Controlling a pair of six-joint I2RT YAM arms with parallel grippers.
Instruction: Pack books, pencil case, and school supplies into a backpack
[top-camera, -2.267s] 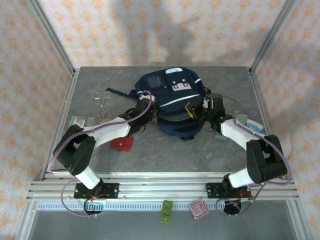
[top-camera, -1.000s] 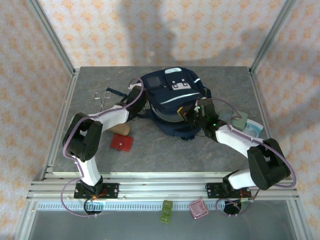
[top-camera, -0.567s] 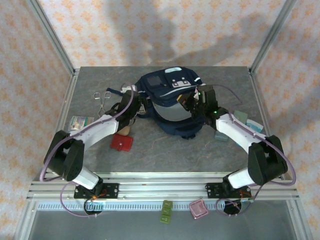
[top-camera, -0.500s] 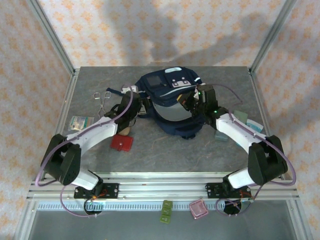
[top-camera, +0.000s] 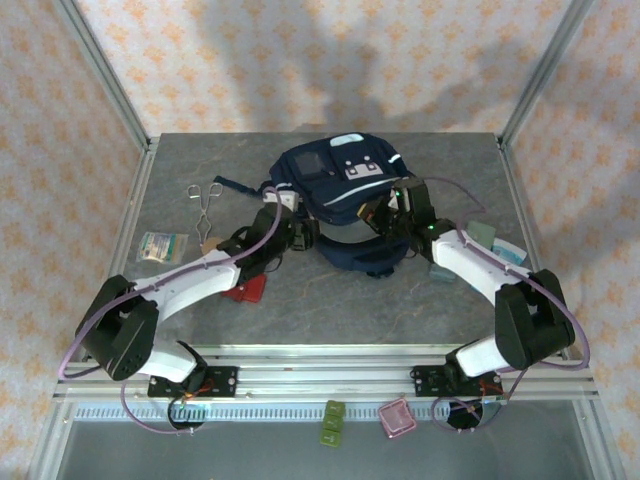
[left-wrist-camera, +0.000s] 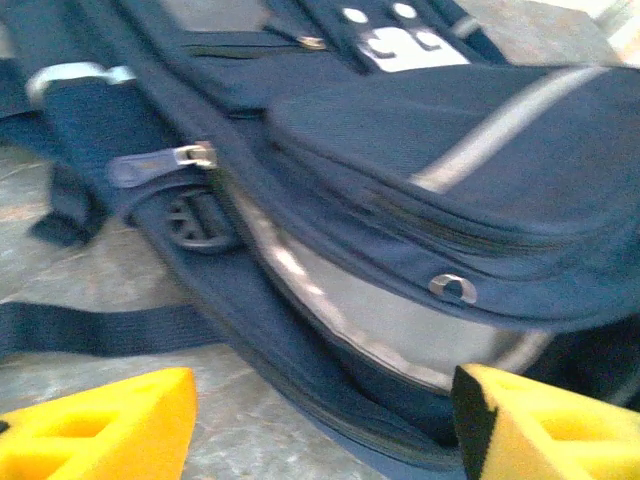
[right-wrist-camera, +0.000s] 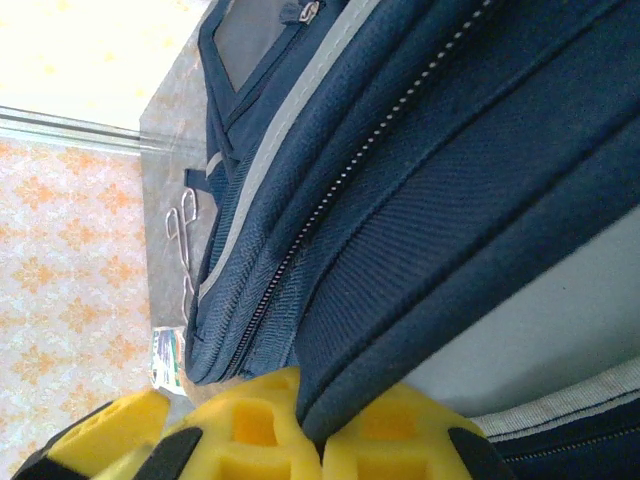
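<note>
We see the grey table (top-camera: 330, 318) carrying the backpack (top-camera: 335, 180) far centre, scissors (top-camera: 205, 200) and packet (top-camera: 162, 243) left, red square item (top-camera: 243, 292) nearer.

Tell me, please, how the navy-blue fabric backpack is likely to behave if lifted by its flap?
Probably floppy: the navy-blue fabric backpack sags in soft folds, and its flap bends where the right gripper pinches it. It would likely drag rather than slide, since dark straps trail on the grey table. Unlikely to roll, lying flat and wide.
</note>
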